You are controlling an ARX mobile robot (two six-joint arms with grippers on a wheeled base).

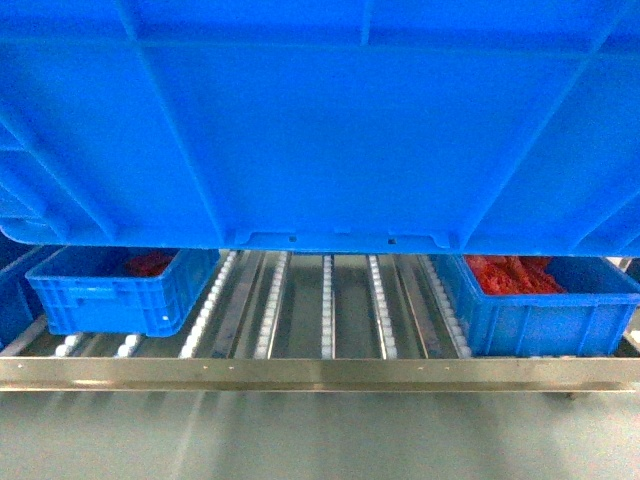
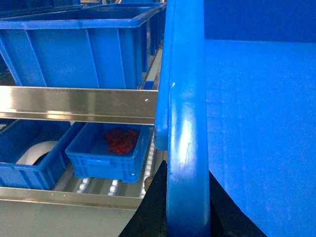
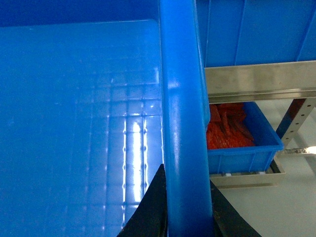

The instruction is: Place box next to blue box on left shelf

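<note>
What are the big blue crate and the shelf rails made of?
The big crate looks like molded plastic: uniform blue, raised ribs, a glossy inside that throws soft glare. The shelf rail looks like brushed stainless steel, silvery with blurred reflections. Its rollers look like white plastic, though they are too small to be sure.

The box (image 1: 320, 130) looks like moulded plastic, its ribbed outer wall fairly matt, while its thick rim (image 2: 185, 128) and smooth inner floor (image 3: 79, 123) are glossy enough to carry bright reflections and a faint grid pattern. The left shelf (image 1: 320, 373) is bare silvery metal with a brushed, softly reflective finish, its tracks set with small white rollers (image 1: 327, 310) that look like plastic. The smaller blue crates (image 1: 110, 290) also appear to be hard plastic with a duller sheen, and the red contents (image 3: 227, 128) look rumpled and matt.
</note>
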